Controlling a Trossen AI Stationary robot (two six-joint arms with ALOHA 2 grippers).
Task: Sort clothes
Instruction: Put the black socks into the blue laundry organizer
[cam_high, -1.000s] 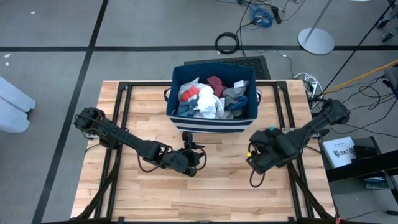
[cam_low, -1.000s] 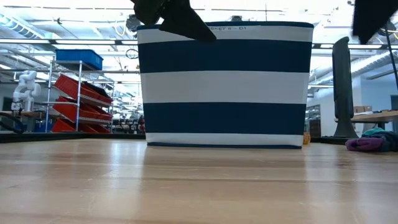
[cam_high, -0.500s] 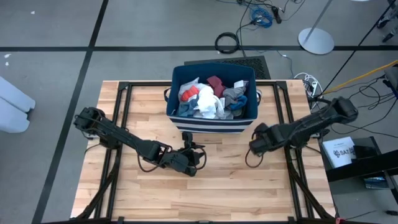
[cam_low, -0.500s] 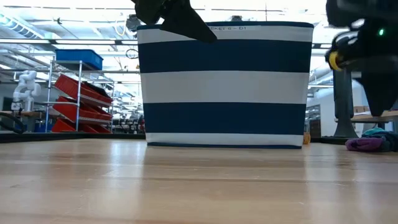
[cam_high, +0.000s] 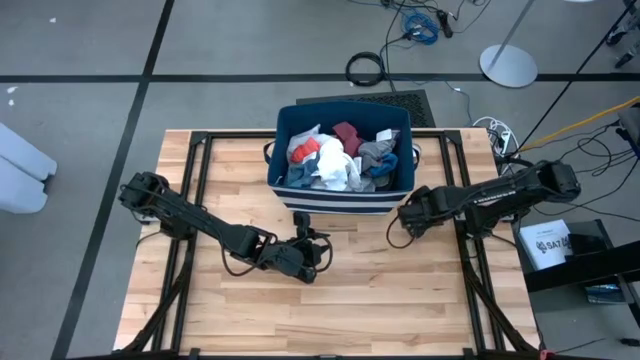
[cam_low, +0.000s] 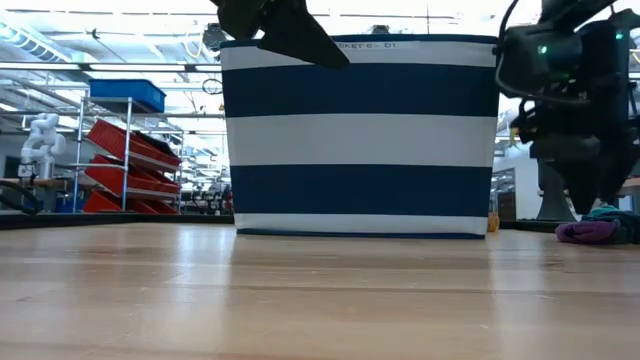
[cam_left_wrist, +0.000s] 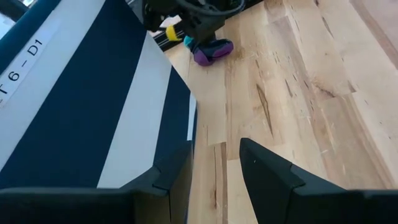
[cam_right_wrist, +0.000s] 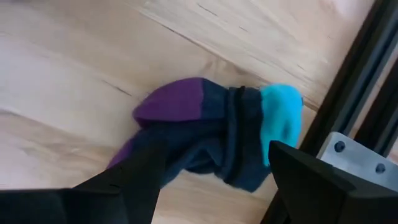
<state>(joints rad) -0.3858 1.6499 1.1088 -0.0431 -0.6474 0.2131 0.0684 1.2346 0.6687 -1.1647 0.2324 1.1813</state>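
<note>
from above: right gripper (cam_high: 408, 216) now down low off the front corner of the bin (cam_high: 400, 120), no longer folded up and back as a second ago. left gripper (cam_high: 312, 250) parked just as before, out in front of the bin over the table (cam_high: 380, 300). clothes (cam_high: 335, 158) heaped inside the bin, well beyond both grippers. probably a reach for a stray piece, so one more item about to be sorted.

at table height: right gripper (cam_low: 595, 205) newly dropped into the picture beside the bin, directly over a rolled sock (cam_low: 590, 230) lying on the wood. no contact to be made out.

left wrist: left gripper (cam_left_wrist: 214, 168) released, fingers (cam_left_wrist: 267, 174) apart with only bare wood between, close against the striped bin wall. sock (cam_left_wrist: 211, 51) far ahead, under the other arm.

right wrist: right gripper (cam_right_wrist: 211, 186) spread wide and holding nothing, one finger to each side of the sock (cam_right_wrist: 211, 134), just short of it. long axis of the sock laid from finger to finger: purple toe end toward one, bright teal cuff toward the other, navy in between. teal end close to the dark frame rail (cam_right_wrist: 354, 93). likely a lengthwise squeeze if closed as is; a turn of the wrist perhaps better.
</note>
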